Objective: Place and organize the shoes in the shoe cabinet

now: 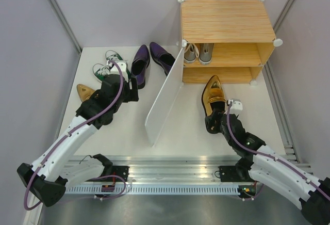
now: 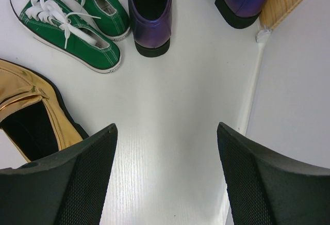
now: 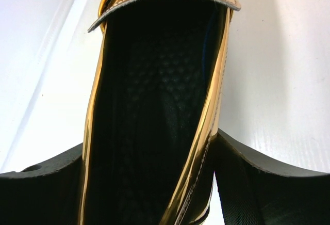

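The right end effector (image 1: 212, 123) grasps a gold shoe (image 1: 214, 95) by its heel on the table (image 1: 180, 127). The left end effector (image 2: 165, 132) hangs released. Beyond it lie green sneakers (image 2: 67, 29) and purple shoes (image 2: 149, 13). Grey sneakers (image 1: 198, 52) sit on the upper shelf of the cabinet (image 1: 227, 21).

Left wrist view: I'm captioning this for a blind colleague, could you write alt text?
The left arm's black fingers stand wide open over bare white table, holding nothing. Beyond them lie two green sneakers, two purple dress shoes and, at left, one gold shoe.
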Tool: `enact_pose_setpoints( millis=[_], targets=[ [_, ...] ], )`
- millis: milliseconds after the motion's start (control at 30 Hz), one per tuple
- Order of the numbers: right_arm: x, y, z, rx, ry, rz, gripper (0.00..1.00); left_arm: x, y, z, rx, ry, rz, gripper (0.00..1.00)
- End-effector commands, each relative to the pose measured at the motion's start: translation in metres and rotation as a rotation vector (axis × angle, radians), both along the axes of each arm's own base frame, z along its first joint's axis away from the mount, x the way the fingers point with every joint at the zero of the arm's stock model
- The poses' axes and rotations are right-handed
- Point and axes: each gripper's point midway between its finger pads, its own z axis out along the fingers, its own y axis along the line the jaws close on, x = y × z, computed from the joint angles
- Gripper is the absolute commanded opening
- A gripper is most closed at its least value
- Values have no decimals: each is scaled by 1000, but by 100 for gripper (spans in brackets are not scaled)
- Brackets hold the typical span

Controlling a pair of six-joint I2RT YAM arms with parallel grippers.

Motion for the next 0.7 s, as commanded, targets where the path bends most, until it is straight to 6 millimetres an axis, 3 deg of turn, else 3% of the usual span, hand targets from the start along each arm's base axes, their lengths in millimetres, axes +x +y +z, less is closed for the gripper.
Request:
enact_pose_setpoints(
  millis=[0,267,500,667],
  targets=[
    [12,-3,48,50,-141,-29,1,2,-3,6,14,-30,-29,81],
    [9,-10,99,53,-264,-5,1,1,-4,7,11,-31,-34,81],
    [26,-18,136,8,-338,-66,1,0,-5,8,6,-36,-40,81],
    [40,-8,157,20,-362,-49,1,-1,-7,8,5,-35,-47,81]
  ],
)
